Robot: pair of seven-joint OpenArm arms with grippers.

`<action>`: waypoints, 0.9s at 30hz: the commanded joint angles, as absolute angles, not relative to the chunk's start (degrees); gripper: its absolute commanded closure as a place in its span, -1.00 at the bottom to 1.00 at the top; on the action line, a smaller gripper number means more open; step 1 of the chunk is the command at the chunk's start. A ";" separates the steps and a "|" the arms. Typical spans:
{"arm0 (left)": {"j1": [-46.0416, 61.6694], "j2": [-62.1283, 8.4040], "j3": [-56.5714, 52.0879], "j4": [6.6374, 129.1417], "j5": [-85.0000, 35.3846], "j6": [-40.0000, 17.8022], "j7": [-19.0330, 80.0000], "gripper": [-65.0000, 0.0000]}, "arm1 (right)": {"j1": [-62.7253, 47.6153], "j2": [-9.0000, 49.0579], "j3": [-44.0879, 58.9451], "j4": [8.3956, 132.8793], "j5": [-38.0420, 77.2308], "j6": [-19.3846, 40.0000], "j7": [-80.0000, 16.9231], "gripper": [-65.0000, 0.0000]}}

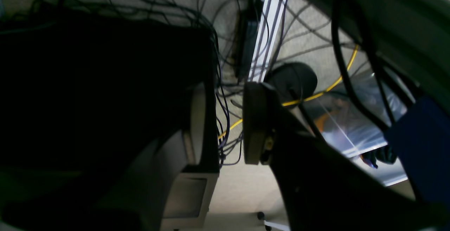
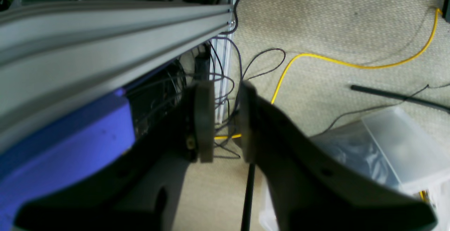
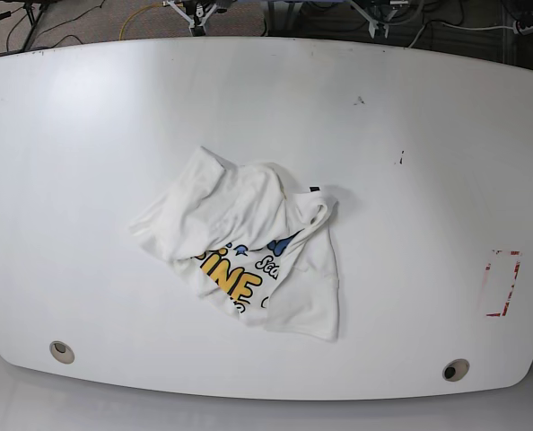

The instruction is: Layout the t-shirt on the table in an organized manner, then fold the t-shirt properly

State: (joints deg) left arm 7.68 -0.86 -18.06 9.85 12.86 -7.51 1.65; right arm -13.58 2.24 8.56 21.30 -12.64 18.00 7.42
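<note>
T-shirt (image 3: 249, 247) crumpled mid table (image 3: 87, 108) (tape rectangle (image 3: 502, 283) apart); both tools slightly apart, empty.

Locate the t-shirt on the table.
In the base view the t-shirt lies crumpled near the middle of the table, slightly left of centre, well left of the tape rectangle.

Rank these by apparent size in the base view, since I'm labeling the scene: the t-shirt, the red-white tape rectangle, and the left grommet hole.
1. t-shirt, crumpled mid-table, by far the largest.
2. red-white tape rectangle, clearly smaller.
3. left grommet hole, smallest.
</note>
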 commanded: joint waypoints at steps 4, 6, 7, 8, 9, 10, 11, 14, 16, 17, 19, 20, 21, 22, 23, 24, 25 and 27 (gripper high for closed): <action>8.40 -2.07 -18.07 9.80 12.70 -7.69 1.98 0.46 | -14.46 2.42 8.66 21.23 -12.44 18.33 7.52 0.63; 8.40 -2.15 -18.07 9.80 12.62 -7.69 1.89 0.46 | -14.64 2.42 8.66 21.23 -12.35 18.33 7.52 0.63; 8.40 -2.15 -18.07 9.80 12.53 -7.69 1.89 0.46 | -14.73 2.42 8.66 21.41 -12.35 18.33 7.52 0.64; 8.48 -2.15 -18.15 9.80 12.53 -7.69 1.71 0.46 | -14.90 2.42 8.66 21.58 -12.44 18.33 7.69 0.64; 8.48 -2.15 -18.15 9.80 12.53 -7.69 1.27 0.46 | -15.16 2.42 8.66 21.76 -12.53 18.33 7.78 0.64; 8.66 -2.15 -18.15 9.80 12.53 -7.69 0.75 0.46 | -15.16 2.42 8.66 21.76 -12.53 18.33 7.87 0.64; 8.66 -2.15 -18.15 9.80 12.53 -7.69 0.13 0.46 | -15.16 2.42 8.66 22.11 -12.35 18.33 7.87 0.64; 8.92 -2.15 -18.15 9.80 12.79 -7.69 -1.80 0.46 | -16.04 2.42 8.84 23.78 -12.26 18.33 7.87 0.64; 9.63 -2.24 -18.15 9.71 12.79 -7.69 -3.03 0.46 | -17.36 2.33 8.84 25.80 -12.18 18.33 7.87 0.64; 10.15 -2.24 -18.15 9.80 12.79 -7.69 -3.82 0.46 | -18.15 2.24 8.84 27.30 -12.18 18.33 7.87 0.64; 10.77 -2.24 -18.15 9.80 12.79 -7.69 -5.49 0.46 | -19.47 1.54 8.84 29.76 -12.18 18.33 7.87 0.64; 10.77 -2.24 -18.15 9.80 12.79 -7.69 -6.11 0.46 | -20.09 1.27 8.84 30.73 -12.18 18.33 7.87 0.64; 10.95 -2.24 -18.15 9.80 12.70 -7.69 -6.73 0.46 | -20.70 1.10 8.84 31.69 -12.18 18.33 7.87 0.64; 11.21 -2.24 -18.15 9.80 12.70 -7.69 -7.16 0.46 | -21.41 1.01 8.84 32.84 -12.18 18.33 7.78 0.64; 11.74 -2.24 -18.15 9.80 12.70 -7.69 -7.16 0.46 | -22.02 0.92 8.92 33.89 -12.18 18.33 7.78 0.64; 12.09 -2.24 -18.15 9.89 12.70 -7.69 -7.16 0.46 | -22.73 0.84 8.92 34.77 -12.18 18.33 7.69 0.64; 12.53 -2.24 -18.15 10.15 12.53 -7.78 -7.16 0.46 | -23.52 0.75 8.92 35.91 -12.18 18.33 7.69 0.64; 13.14 -2.24 -18.24 11.65 12.44 -7.78 -7.16 0.47 | -24.92 0.75 8.92 37.67 -12.18 18.33 7.69 0.64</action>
State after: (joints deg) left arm 12.34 -2.11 -18.11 10.24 12.84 -7.53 -6.90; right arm -23.29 0.62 8.91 35.68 -12.25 17.98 7.05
